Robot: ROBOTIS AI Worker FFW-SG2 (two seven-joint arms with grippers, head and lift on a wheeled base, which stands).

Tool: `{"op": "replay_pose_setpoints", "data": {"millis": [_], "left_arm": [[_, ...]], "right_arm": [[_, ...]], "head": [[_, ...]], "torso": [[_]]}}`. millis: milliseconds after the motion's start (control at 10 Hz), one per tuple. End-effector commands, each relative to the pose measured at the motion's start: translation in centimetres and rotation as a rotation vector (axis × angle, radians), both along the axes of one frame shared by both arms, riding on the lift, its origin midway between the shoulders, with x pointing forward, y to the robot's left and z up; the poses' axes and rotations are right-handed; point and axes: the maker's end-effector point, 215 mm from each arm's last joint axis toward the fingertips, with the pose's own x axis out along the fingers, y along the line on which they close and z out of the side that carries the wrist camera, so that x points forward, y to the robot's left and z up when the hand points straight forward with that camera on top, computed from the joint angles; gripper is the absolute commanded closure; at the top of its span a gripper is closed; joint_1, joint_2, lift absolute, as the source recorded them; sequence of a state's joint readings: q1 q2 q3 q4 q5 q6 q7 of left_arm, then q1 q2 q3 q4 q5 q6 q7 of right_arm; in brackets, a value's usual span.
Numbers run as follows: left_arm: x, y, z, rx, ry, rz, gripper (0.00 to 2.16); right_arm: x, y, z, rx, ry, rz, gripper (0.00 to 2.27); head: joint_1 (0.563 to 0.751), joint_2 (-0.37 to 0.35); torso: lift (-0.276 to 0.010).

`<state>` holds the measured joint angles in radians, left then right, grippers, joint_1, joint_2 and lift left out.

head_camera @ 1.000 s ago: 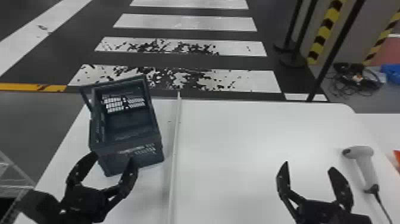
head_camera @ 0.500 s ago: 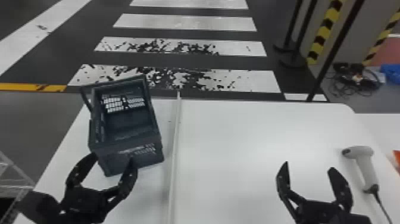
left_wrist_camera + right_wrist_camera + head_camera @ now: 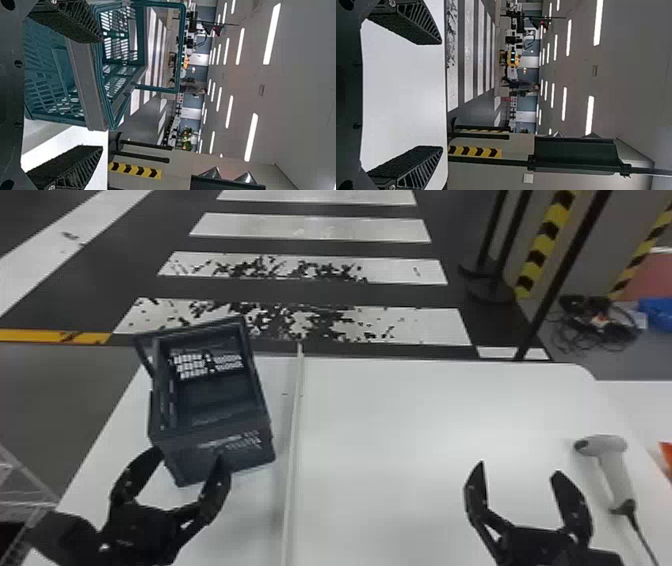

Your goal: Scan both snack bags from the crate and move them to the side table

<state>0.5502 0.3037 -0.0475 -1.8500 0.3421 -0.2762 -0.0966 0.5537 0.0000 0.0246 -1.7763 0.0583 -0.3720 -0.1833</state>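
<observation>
The dark crate (image 3: 220, 460) stands on the left part of the white table; no snack bag can be made out in its visible inside. At its near side my left gripper (image 3: 187, 455) is open, nothing between its fingers. In the left wrist view the crate (image 3: 85, 87) lies beyond my open left gripper (image 3: 93, 93). My right gripper (image 3: 520, 467) stands open above the table's right part, holding nothing; the right wrist view has the same open gripper (image 3: 435, 95) in front of bare tabletop. A light grey hand scanner (image 3: 615, 475) lies right of it, its cable running toward the near edge.
A thin pale strip (image 3: 295, 430) runs front to back across the white table (image 3: 400, 415), between crate and right gripper. Another white surface (image 3: 635, 405) adjoins at the right, with an orange item (image 3: 666, 457) at the view's edge. Black posts stand behind the table.
</observation>
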Motion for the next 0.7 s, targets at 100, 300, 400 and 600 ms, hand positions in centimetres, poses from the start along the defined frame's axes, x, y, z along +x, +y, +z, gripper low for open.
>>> {"op": "replay_pose_setpoints", "data": {"millis": [100, 300, 400, 600], "left_arm": [[-0.02, 0.0, 0.0, 0.0, 0.0, 0.0, 0.03], [-0.08, 0.0, -0.07, 0.0, 0.001, 0.0, 0.03], [-0.07, 0.01, -0.06, -0.001, 0.002, 0.0, 0.03], [-0.07, 0.01, -0.06, -0.001, 0.002, 0.0, 0.03]], "right_arm": [[0.0, 0.01, 0.0, 0.0, 0.0, 0.001, 0.05], [0.0, 0.01, 0.0, 0.0, 0.0, 0.001, 0.05], [0.0, 0.01, 0.0, 0.0, 0.0, 0.001, 0.05], [0.19, 0.05, 0.18, 0.0, -0.004, 0.002, 0.05]], "head": [[0.695, -0.006], [0.695, -0.006], [0.695, -0.006], [0.695, -0.005]], "torso": [[-0.099], [-0.099], [-0.099], [-0.099]]}}
